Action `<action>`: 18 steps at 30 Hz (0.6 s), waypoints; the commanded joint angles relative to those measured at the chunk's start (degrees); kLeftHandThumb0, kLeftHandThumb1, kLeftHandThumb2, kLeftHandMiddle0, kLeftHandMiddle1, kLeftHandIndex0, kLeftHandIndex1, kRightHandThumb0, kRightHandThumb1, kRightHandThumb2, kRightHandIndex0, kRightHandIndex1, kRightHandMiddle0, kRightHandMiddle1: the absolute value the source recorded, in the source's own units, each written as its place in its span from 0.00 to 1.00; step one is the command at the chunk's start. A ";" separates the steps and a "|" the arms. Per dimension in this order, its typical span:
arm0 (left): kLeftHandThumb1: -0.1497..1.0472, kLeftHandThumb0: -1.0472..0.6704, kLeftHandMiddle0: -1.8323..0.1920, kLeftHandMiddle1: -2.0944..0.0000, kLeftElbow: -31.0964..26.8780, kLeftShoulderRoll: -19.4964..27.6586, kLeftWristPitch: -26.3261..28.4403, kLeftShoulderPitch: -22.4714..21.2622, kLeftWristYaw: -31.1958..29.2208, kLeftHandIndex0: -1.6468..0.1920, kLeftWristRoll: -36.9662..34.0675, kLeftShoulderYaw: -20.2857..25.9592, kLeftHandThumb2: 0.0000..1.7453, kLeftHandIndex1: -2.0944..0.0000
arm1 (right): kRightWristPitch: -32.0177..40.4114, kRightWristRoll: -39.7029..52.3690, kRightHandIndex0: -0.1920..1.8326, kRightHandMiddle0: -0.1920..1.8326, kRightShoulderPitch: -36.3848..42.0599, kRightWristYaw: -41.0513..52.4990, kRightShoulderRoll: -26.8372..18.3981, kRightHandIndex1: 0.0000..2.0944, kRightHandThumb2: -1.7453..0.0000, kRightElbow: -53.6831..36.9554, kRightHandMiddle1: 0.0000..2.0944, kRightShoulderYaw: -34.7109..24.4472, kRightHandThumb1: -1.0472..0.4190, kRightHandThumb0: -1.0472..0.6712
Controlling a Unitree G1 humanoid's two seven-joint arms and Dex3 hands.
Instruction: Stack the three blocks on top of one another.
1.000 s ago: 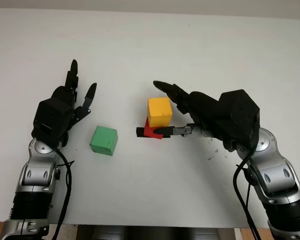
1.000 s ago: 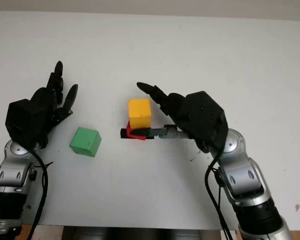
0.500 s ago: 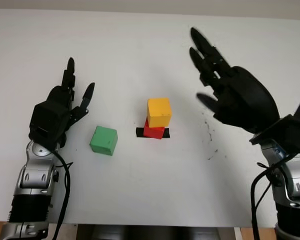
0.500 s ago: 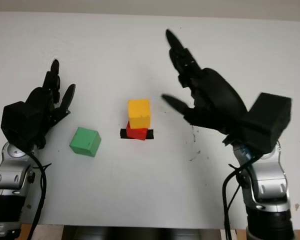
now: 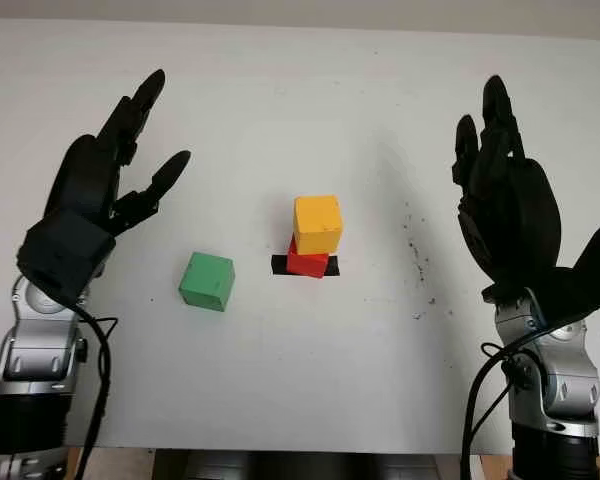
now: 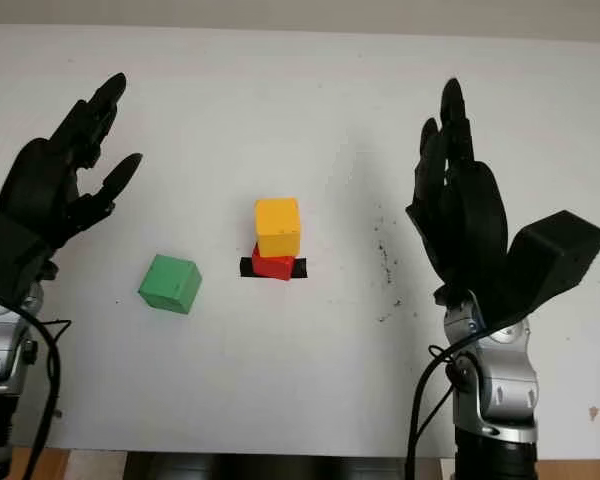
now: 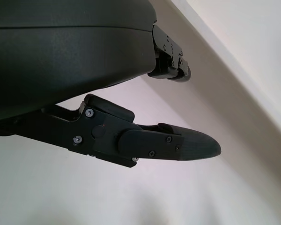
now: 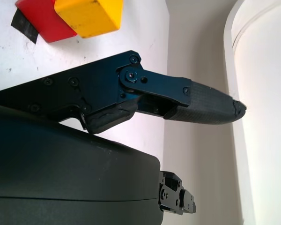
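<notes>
- Yellow block (image 5: 317, 223) sits on the red block (image 5: 306, 262) mid-desk (image 5: 280, 90); we see the green block (image 5: 207, 281) apart to their left
- We hold the left robot hand (image 5: 100, 185) and right robot hand (image 5: 505, 205) raised, released, grasping nothing

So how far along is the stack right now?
One of two placements looks done: the yellow block sits on the red block, which is on the black mark. Nothing is in hand: the left hand and right hand are both open, raised off the table. Left: the green block lies alone beside the stack.
</notes>
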 commanded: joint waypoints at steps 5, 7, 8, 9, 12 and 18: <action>0.95 0.13 0.93 0.99 -8.59 13.95 4.40 2.61 -16.10 0.74 -1.80 0.64 0.04 0.97 | 0.20 -0.98 0.00 0.00 0.34 -1.58 0.47 0.00 0.57 0.77 0.00 0.53 0.00 0.17; 0.94 0.12 0.94 0.99 -9.30 16.44 5.24 2.83 -19.71 0.74 -2.45 0.73 0.03 0.97 | 0.53 -0.90 0.00 0.00 0.00 -1.95 0.62 0.00 0.57 1.22 0.00 0.58 0.00 0.18; 0.93 0.13 0.94 0.99 -9.58 17.21 5.69 2.89 -20.91 0.74 -2.73 0.81 0.03 0.97 | 0.72 -0.58 0.00 0.00 -0.17 -2.11 0.83 0.00 0.57 1.46 0.00 0.49 0.00 0.18; 0.92 0.14 0.94 0.98 -9.72 17.70 5.93 3.00 -21.87 0.72 -3.23 0.98 0.03 0.96 | 1.01 -0.19 0.00 0.00 -0.31 -2.19 1.03 0.00 0.57 1.65 0.00 0.41 0.00 0.18; 0.91 0.14 0.94 0.98 -9.72 18.92 4.63 3.51 -23.82 0.70 -3.86 1.25 0.03 0.96 | 1.56 0.04 0.00 0.00 -0.53 -2.55 1.30 0.00 0.58 2.04 0.00 0.58 0.00 0.18; 0.94 0.11 0.96 0.98 -12.33 19.47 3.87 6.28 -24.76 0.72 -3.55 1.95 0.04 0.98 | 2.30 -0.04 0.00 0.00 -0.14 -2.89 1.35 0.00 0.57 1.78 0.00 0.92 0.00 0.18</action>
